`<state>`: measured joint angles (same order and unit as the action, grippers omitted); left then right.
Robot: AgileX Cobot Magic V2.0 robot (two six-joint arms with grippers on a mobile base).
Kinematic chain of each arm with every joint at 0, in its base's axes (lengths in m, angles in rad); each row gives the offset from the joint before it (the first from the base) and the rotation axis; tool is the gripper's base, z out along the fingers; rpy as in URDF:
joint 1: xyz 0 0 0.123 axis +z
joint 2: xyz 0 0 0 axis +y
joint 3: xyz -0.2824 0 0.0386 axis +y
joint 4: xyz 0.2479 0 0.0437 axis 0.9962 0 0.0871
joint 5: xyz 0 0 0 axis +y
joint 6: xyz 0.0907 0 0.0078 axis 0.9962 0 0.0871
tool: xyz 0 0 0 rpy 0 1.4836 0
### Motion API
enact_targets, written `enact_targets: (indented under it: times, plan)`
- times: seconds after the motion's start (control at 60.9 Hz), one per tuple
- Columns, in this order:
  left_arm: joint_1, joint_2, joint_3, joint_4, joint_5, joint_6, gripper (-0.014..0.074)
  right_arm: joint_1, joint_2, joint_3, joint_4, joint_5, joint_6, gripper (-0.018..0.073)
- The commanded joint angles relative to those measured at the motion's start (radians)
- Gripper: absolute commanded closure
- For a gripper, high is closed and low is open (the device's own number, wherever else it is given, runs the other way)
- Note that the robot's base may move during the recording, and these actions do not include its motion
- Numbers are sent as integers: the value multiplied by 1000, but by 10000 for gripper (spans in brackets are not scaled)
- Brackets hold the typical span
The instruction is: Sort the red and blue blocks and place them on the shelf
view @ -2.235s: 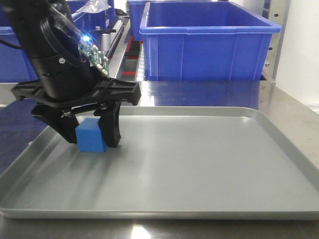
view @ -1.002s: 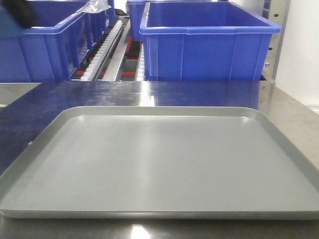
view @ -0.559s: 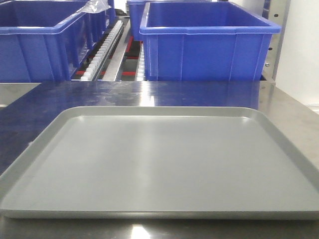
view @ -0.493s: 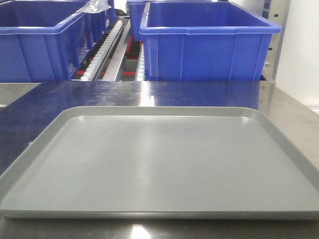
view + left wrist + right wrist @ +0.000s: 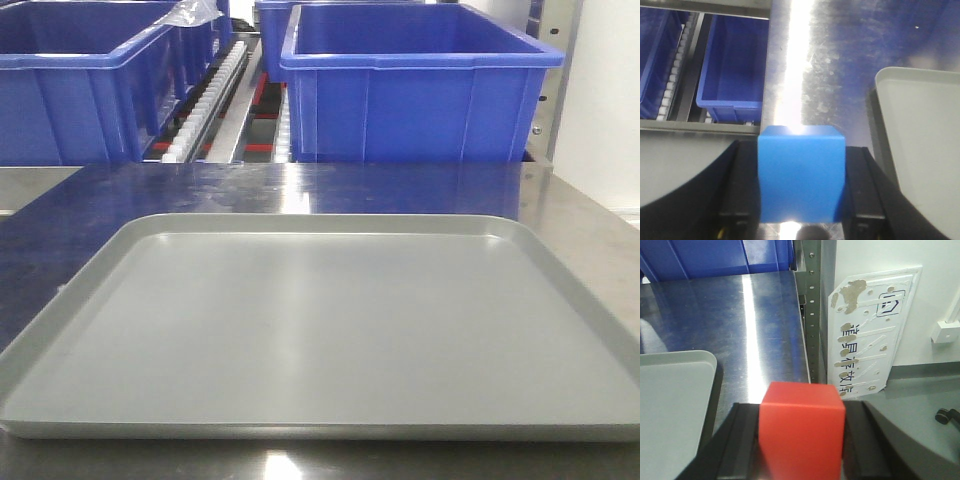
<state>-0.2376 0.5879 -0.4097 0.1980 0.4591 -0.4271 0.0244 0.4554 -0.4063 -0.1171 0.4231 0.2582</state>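
Both arms of the robot carry their loads above a steel bench [image 5: 805, 60]: the L gripper [image 5: 801, 197] is clamped on the blue block [image 5: 801, 170], held square between its two black fingers [image 5: 742, 195], w/ the corner of a gray tray [image 5: 920, 130] just to one side and a blue bin [image 5: 735, 65] on a lower level beyond the bench edge. The R gripper [image 5: 801, 442] pinches the red block [image 5: 801, 420] the same way, near a slotted steel post [image 5: 812, 305]. In the front view neither arm shows and the tray holds nothing. The shelf [image 5: 248, 120], w/ its white rollers [image 5: 200, 110], stands behind it. The step in hand looks to be the carry to the shelf. It is prob. best done w/ steady squeeze, each block kept level, the arms kept well apart, the colors given separate spots, and each base seated flat before the fingers part; a drop onto rollers could send a cube rolling off. A white sign [image 5: 870, 330] by the post bears Chinese characters and a house-shaped icon, the print flaked but still readable. No brand marks show on blocks or bins.
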Motion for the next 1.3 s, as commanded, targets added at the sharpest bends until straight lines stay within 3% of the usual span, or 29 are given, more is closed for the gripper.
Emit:
enact_targets:
  times: [0.0, 1.282]
  plan:
    - [1, -19, -14, 10, -106, -7, 470, -7, 3, -29, -5, -79, -2, 510]
    - [1, -130, 113, 30, -232, -7, 470, -7, 3, -29, -5, -79, -2, 510]
